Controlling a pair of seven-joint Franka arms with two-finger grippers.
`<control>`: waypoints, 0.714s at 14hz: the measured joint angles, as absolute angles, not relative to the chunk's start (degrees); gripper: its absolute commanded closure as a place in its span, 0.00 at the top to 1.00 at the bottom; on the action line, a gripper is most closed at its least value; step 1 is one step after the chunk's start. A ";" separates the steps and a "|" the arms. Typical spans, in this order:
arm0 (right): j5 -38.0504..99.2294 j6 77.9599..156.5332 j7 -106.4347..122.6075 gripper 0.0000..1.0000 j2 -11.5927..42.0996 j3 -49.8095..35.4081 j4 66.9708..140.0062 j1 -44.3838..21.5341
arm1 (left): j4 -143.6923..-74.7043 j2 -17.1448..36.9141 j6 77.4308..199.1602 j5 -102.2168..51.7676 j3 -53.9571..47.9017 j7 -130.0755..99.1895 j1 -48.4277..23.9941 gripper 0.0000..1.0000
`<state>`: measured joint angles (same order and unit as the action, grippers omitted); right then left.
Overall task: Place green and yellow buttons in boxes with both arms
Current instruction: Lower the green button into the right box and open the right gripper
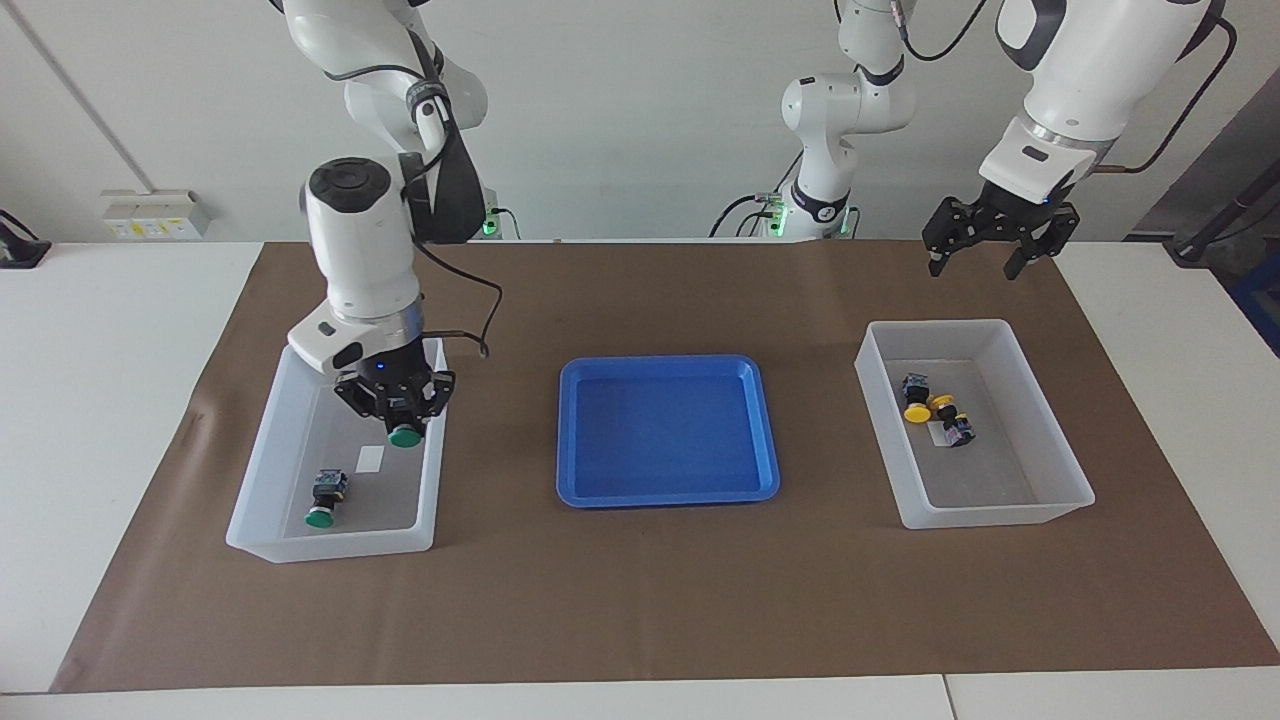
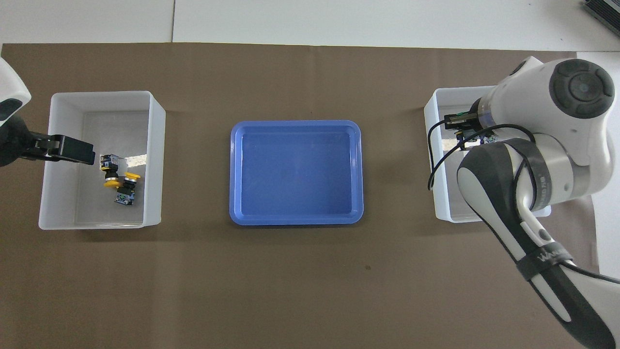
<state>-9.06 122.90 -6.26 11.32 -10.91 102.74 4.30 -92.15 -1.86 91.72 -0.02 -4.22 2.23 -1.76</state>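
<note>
Right end effector [image 1: 404,425] is clamped on a green-capped button [image 1: 404,437], hanging it cap-down over the bin [image 1: 262,530] at the right arm's end of the tabletop [image 1: 90,400], roughly above the small white label [image 1: 370,458] and close to the wall that faces the blue tray [image 1: 667,495]. Left end effector [image 1: 987,255] is up in the air with its fingers spread and nothing in them, over the other bin [image 1: 1075,500]; that arm looks like it's waiting.

What I'd worry about: the held button sits pretty near the bin's tray-side wall, so if it lets go from this height the thing could clip the rim or bounce, since the round cap leads and would likely roll. It could also land on the other green button [image 1: 326,498], which lies in the same bin nearer the camera end, cap pointing away from the robots. Lowering further before release would be my call.

As for looks, each button is a stubby dark body with a bright round cap wider than the body, so it's top-heavy and won't stand up when dropped. Both yellow buttons [image 1: 934,409] prove it: they lie tipped over, touching each other, in the left arm's bin. The blue tray in the middle has nothing in it, so this seems to be the last one.
</note>
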 measured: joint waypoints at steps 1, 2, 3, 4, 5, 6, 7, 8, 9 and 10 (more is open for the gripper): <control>-8.21 123.69 -3.51 0.00 10.95 -10.90 103.79 6.04 | -92.16 -1.86 91.53 -0.02 -4.20 2.23 -1.76 1.00; -7.89 124.85 -2.02 0.00 11.04 -10.89 104.54 7.17 | -92.16 -1.86 91.39 -0.02 -4.20 2.23 -1.76 1.00; -7.87 126.10 -1.61 0.00 11.53 -10.90 105.32 7.86 | -92.16 -1.86 91.37 -0.03 -4.20 2.23 -1.76 1.00; -7.87 127.40 -1.61 0.00 12.27 -10.90 105.79 8.14 | -92.16 -1.86 91.35 -0.03 -4.20 2.23 -1.76 1.00; -7.87 129.20 -1.53 0.00 13.30 -10.90 106.10 8.40 | -92.16 -1.86 91.33 -0.03 -4.20 2.23 -1.76 1.00; -7.87 131.45 -1.06 0.00 14.60 -10.89 106.30 8.67 | -92.16 -1.86 91.32 -0.03 -4.20 2.23 -1.76 1.00; -7.87 133.82 -0.37 0.00 16.02 -10.89 106.42 8.89 | -92.17 -1.86 91.30 -0.03 -4.20 2.23 -1.76 1.00; -7.88 136.02 0.01 0.00 17.57 -10.88 106.47 9.11 | -92.17 -1.86 91.30 -0.03 -4.20 2.23 -1.76 1.00; -7.88 137.62 0.30 0.00 18.96 -10.86 106.48 9.48 | -92.17 -1.86 91.29 -0.03 -4.20 2.23 -1.76 1.00; -7.89 139.06 0.90 0.00 20.13 -10.85 106.46 10.02 | -92.17 -1.86 91.29 -0.03 -4.20 2.23 -1.76 1.00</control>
